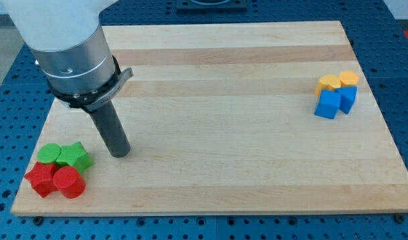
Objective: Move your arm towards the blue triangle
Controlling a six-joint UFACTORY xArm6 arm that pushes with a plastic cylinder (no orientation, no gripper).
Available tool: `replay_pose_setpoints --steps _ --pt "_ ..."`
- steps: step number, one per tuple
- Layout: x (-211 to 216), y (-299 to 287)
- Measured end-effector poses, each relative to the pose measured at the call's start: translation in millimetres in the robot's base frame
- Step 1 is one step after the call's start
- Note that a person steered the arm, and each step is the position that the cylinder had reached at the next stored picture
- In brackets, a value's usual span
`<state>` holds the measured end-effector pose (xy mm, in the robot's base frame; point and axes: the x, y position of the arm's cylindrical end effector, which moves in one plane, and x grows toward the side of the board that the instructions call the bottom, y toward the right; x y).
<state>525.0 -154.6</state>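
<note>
Sitting upright, seemingly wedge-shaped blue triangle.

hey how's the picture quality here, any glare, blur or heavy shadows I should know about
Camera view: even, soft lighting, no strong glare on the pale wooden board; only faint shadows under the dark rod, my tip, and beside the green blocks and red blocks. The blue blocks and yellow blocks at the view's right look sharp; the grey arm housing is cropped at the top.
</note>
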Motion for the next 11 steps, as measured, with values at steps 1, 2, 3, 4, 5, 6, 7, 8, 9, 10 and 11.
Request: replay_pose_setpoints --steps 1,2,3,4,5,6,7,8,9,10,11 --pt "-10.8 17.2" --pt "-12.7 26.1" --pt "-7.1 33.2" --pt "-5.9 87.4" --pt "-5.9 172.2" --pt "-5.9 259.3" --pt "-6.0 340.2" --pt "-14.6 431.6" --pt "-33.8 499.8" --pt "-46.2 499.8" --pt "-71.5 484.5"
